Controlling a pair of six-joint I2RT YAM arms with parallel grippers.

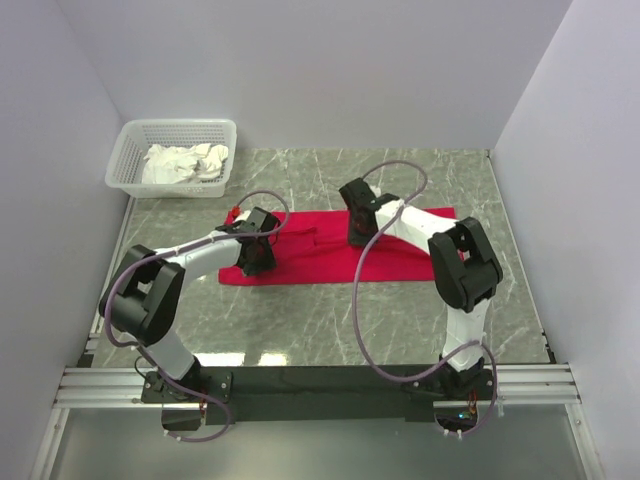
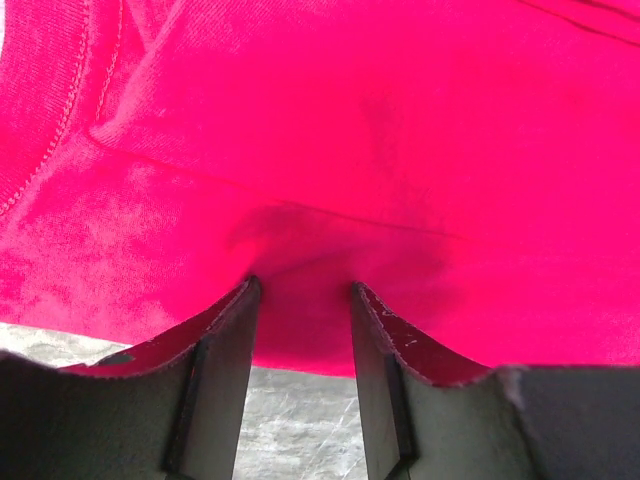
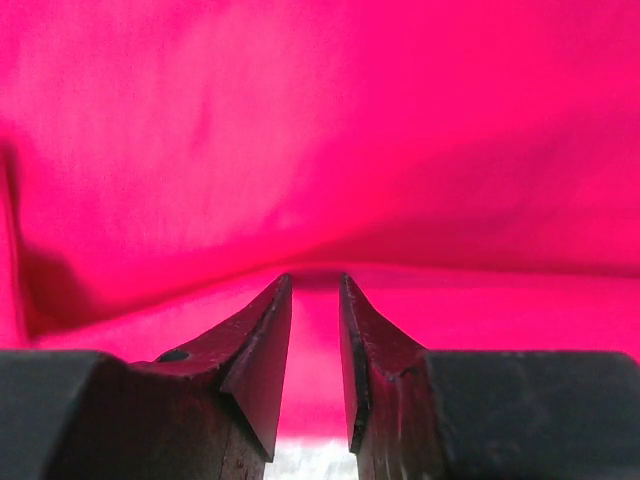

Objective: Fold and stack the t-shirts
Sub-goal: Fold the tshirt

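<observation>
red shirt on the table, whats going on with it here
Two robot arms are folding a red t-shirt that lies as a long strip across the table. The left gripper has its fingers on either side of a pucker at the shirt's near left edge. The right gripper is partly open over the fabric near the middle. A white basket holding white cloth sits in the far left corner.

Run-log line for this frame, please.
red t-shirt: spread on table | left pincer: fabric between jaws, grip unclear | right pincer: partly open over red t-shirt
</observation>
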